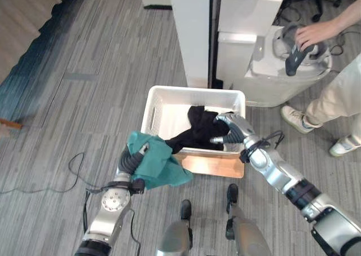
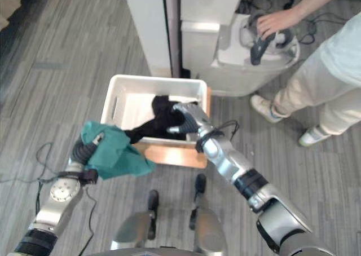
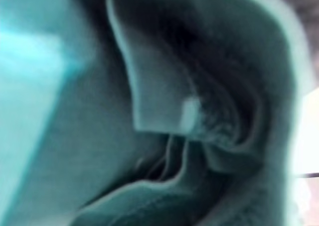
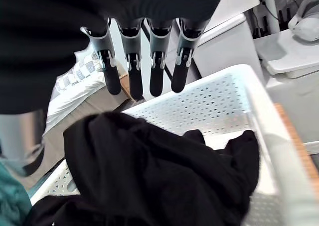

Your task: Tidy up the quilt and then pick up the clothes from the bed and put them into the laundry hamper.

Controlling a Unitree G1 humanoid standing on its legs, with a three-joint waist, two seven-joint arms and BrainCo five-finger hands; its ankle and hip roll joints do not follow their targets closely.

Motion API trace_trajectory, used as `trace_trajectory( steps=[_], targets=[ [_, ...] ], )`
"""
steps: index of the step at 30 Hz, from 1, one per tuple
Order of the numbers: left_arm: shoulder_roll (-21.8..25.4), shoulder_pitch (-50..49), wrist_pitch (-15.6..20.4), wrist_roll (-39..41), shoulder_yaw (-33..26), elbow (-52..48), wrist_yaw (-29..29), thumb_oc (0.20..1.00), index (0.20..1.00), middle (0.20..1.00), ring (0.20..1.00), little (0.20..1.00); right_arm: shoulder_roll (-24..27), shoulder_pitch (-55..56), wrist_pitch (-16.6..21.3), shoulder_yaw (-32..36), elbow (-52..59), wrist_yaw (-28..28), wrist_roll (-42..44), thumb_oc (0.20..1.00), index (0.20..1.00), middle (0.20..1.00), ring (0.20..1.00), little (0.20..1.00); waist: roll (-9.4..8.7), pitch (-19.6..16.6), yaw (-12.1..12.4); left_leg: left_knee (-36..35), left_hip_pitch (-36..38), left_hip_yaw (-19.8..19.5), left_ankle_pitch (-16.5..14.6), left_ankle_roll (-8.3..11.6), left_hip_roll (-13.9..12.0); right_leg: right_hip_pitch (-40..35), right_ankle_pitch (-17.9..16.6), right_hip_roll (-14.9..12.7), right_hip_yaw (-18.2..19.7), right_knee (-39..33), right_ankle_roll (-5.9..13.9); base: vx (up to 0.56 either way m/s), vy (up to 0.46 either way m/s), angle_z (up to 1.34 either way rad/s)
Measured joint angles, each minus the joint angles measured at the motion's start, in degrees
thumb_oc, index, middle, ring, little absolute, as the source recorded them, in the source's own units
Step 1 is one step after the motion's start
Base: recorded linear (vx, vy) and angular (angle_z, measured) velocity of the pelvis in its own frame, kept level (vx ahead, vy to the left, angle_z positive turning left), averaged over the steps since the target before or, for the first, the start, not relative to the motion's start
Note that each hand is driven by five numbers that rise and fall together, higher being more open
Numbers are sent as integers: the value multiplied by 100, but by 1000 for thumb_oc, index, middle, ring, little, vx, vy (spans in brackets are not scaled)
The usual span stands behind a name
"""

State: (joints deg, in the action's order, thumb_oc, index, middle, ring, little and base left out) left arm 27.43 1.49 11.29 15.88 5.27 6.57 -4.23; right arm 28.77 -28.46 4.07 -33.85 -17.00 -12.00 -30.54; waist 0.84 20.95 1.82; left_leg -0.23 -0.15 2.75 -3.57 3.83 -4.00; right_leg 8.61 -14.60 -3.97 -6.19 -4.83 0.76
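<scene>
left hand (image 1: 131, 161): fingers hidden under teal garment (image 1: 158, 163), grasp unclear, just outside white hamper (image 1: 155, 101) | right hand (image 1: 234, 133): fingers straight above black garment (image 1: 194, 129) draped over hamper's near rim

From head height we look steeply down at the white hamper (image 1: 163, 101); both eye views share it. Our right wrist camera hovers just above it; our left is pressed against teal cloth (image 3: 149, 111).

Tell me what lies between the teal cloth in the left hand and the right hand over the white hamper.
In the left eye view, a black garment spans that stretch, draped over the near rim of the white perforated plastic hamper, from the teal cloth to the right hand.
</scene>
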Motion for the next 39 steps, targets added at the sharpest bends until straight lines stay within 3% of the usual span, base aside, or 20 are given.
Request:
trace_trajectory(
  steps=[3,6,9,10,12,17,18,20,23,27,29,31,33,39],
  targets=[
    [85,186,32,193,-139,-46,-58,200,200,200,200,200,175,508,88,251,89,85,-77,1000,1000,1000,1000,1000,-77,-33,-70,-136,270,93,33,14,-39,-143,4,68,63,-2,2,85,-6,-18],
    [458,388,75,187,-338,-59,-189,200,200,200,200,200,327,1195,73,746,95,153,-76,1000,1000,1000,1000,1000,-232,-153,-239,-321,587,308,67,34,-92,-308,123,150,224,-5,9,83,11,-31],
    [671,672,136,59,-438,79,-522,200,200,200,200,200,474,1649,97,930,166,231,-68,1000,1000,1000,1000,1000,-353,-333,-427,-421,800,471,55,75,-146,-412,302,236,361,-28,16,96,30,-30],
    [727,820,149,-50,-444,208,-674,200,200,200,200,200,499,1872,109,976,240,233,-66,1000,1000,1000,1000,1000,-403,-434,-612,-429,881,528,49,78,-155,-405,320,273,413,-33,45,102,38,-22],
    [994,1045,178,-209,-406,635,-916,200,200,200,200,200,446,2076,183,1093,366,231,-58,1000,1000,1000,1000,1000,-389,-576,-669,-436,929,665,33,88,-203,-411,358,324,510,-33,-7,54,25,-34],
    [1309,1769,92,-748,-86,2372,-1270,200,200,200,200,200,513,2708,358,1063,584,288,-44,1000,1000,1000,1000,1000,-241,-886,-1152,-468,1022,955,-45,90,-227,-398,368,407,717,-37,-18,47,23,-27],
    [1314,1920,54,-867,79,2795,-1321,200,200,200,200,200,553,2856,378,1089,633,292,-43,1000,1000,1000,1000,1000,-205,-943,-1360,-474,1052,1026,-67,96,-221,-378,368,422,793,-37,-17,11,0,-26],
    [1161,2243,-206,-1099,562,3468,-1335,200,200,200,200,200,587,3077,396,1047,666,298,-43,1000,1000,1000,1000,1000,-122,-987,-1508,-475,1029,1201,-88,80,-209,-313,383,417,841,-38,-18,-39,-24,-35],
    [1018,2390,-224,-1298,1073,3529,-1227,200,200,200,200,200,587,3049,439,911,669,291,-43,1000,1000,1000,1000,1000,-121,-986,-1603,-441,908,1424,-88,80,-169,-54,289,379,801,-34,-6,-88,-6,-42],
    [87,1023,-216,-1772,1050,1802,-1109,200,200,200,200,200,577,3138,302,1105,547,188,-49,1000,1000,1000,1000,1000,31,-927,-1590,-477,818,1456,-116,77,-149,28,177,392,841,-7,10,-76,2,-8],
    [-627,722,-303,-1949,1134,2098,-972,200,200,200,200,200,507,3059,222,1093,386,174,-59,1000,1000,1000,1000,1000,42,-885,-1553,-475,811,1449,-129,70,-125,64,140,385,865,-7,37,-54,17,2],
    [-721,647,-391,-1950,1129,2358,-893,200,200,200,200,200,402,2918,215,1089,384,153,-64,1000,1000,1000,1000,1000,5,-835,-1532,-477,798,1551,-131,66,-106,120,125,375,953,-19,57,-40,12,-17],
    [-740,495,-479,-1936,964,2407,-836,1000,1000,1000,1000,1000,336,2838,191,1073,385,65,-86,1000,1000,1000,1000,1000,14,-729,-1544,-478,781,1612,-133,63,-85,138,236,359,984,-38,71,-10,10,-17],
    [-895,508,-537,-1648,570,2941,-747,1000,1000,1000,1000,1000,332,2848,144,1017,341,66,-90,1000,1000,1000,1000,1000,119,-614,-1539,-476,839,1680,-133,63,-130,129,251,409,969,-38,82,12,1,-5]
  ],
)
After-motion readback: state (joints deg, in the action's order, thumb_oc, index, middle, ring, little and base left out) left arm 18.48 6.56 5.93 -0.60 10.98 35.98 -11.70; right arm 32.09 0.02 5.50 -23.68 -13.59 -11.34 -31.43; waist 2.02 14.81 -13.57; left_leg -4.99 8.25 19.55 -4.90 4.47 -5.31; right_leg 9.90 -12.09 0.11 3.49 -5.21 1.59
